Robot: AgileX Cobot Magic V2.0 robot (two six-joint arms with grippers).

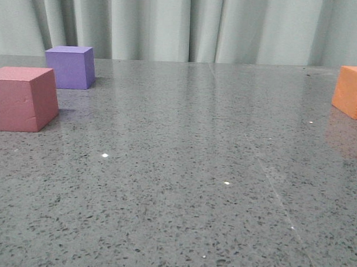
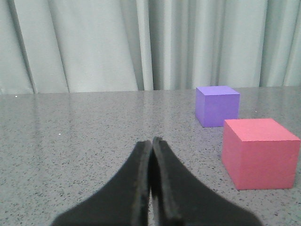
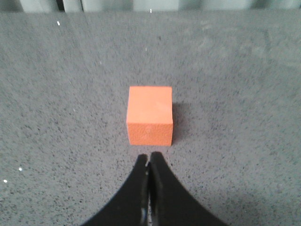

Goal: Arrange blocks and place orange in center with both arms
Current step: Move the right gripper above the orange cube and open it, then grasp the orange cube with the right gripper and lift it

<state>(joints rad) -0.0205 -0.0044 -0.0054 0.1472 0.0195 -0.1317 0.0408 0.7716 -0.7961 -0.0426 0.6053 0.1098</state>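
Both claws have their fingers pressed together, holding nothing: the left claw (image 2: 151,141) hovers low over the table (image 1: 183,169), and the right claw (image 3: 148,157) hangs above it, its tips still well away from the orange cube (image 3: 149,115).

Grey speckled stone with a glossy sheen makes up the table, dotted with small white glints; pale pleated curtains (image 1: 188,25) close off the far side.

Seen from the front, the orange cube (image 1: 351,91) sits at 3 o'clock, cut by the picture's right edge. The pink-red cube (image 1: 22,99) rests at 9 o'clock by the left edge, with the purple cube (image 1: 70,66) just behind it at 10 o'clock, near but apart. The broad middle of the table between the orange cube and the other two lies open. In the left wrist view the purple cube (image 2: 217,106) and pink-red cube (image 2: 259,153) stand off to one side of the claw, untouched.
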